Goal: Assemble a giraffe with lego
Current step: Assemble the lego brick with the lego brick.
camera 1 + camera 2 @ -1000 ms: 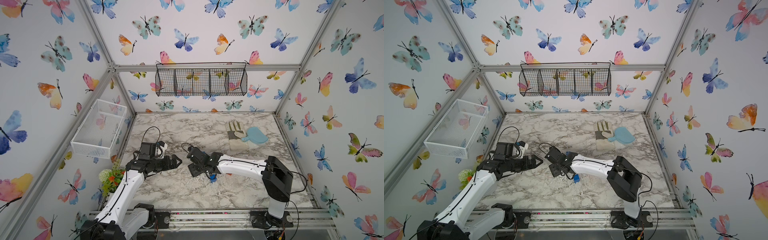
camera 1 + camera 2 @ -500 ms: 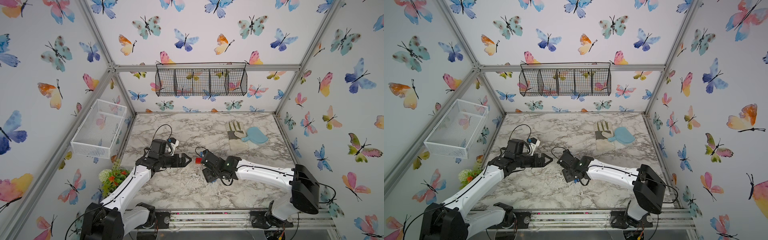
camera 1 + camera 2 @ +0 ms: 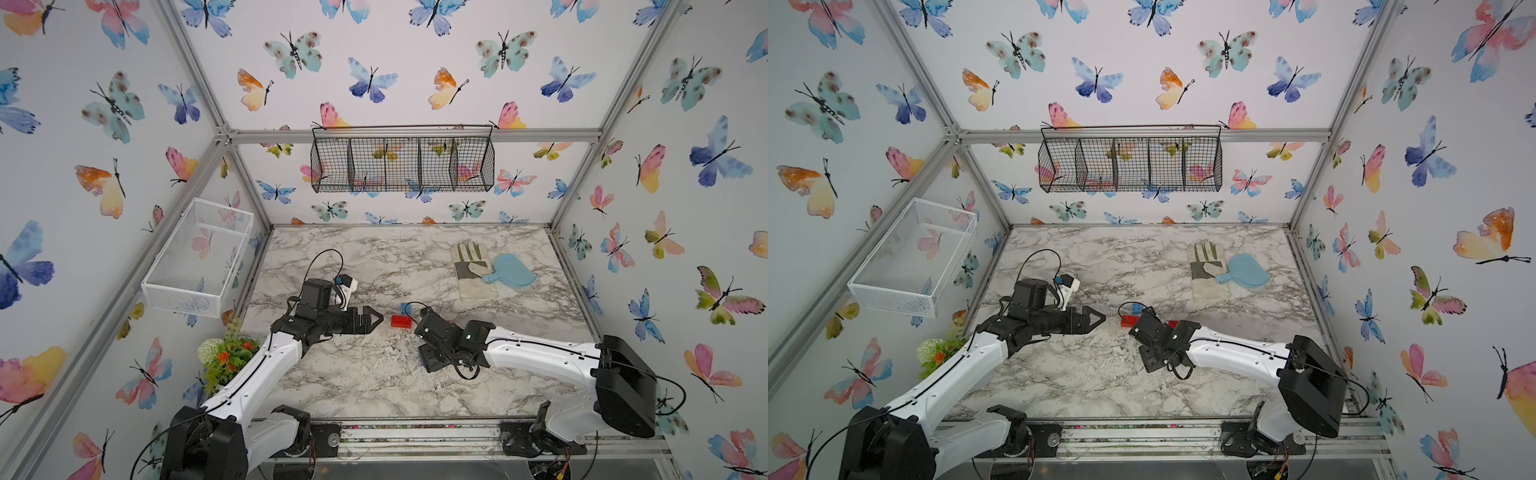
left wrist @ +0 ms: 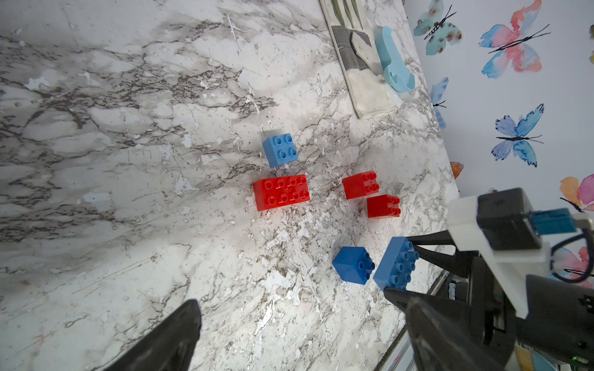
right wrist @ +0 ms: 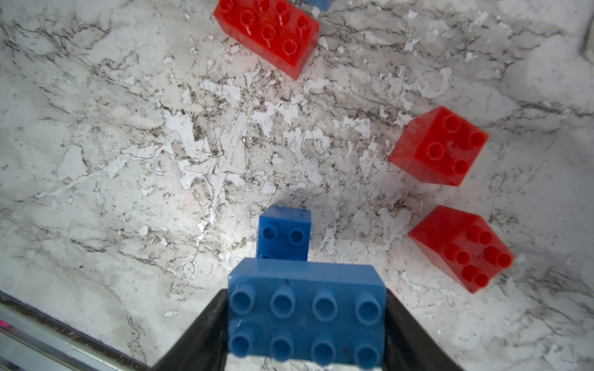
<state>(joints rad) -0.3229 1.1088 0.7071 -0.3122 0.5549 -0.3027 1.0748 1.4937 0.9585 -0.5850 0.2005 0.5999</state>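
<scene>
Marble tabletop [image 3: 374,257] inside butterfly-papered walls; we log six loose bricks and no giraffe yet, since nothing is joined

- Right gripper [image 4: 401,268]: fingers pinch the long blue brick [image 5: 305,314] across its short ends, so the jaws stand partly apart. Studs face the wrist camera and the hollow underside points outward, which we judge leaves it free to press onto another brick. We cannot tell whether it clears the surface.
- Small dark blue brick [image 5: 284,233]: just beside the held brick, studs up. We read it as a likely leg.
- Two small red bricks [image 4: 360,184] [image 4: 382,205]: near each other, upright and apart from the blue pair. They would need no righting before stacking.
- Long red brick [image 4: 281,192] and small light blue brick [image 4: 279,149]: upright and close together, nearer the left gripper [image 3: 368,320].
- Left gripper: fingers spread wide with nothing between them, aimed at the cluster. We judge it is waiting to steady or fetch a piece.
- Work glove [image 3: 471,270] and pale blue paddle [image 3: 513,272]: well apart at the far right, not involved
</scene>
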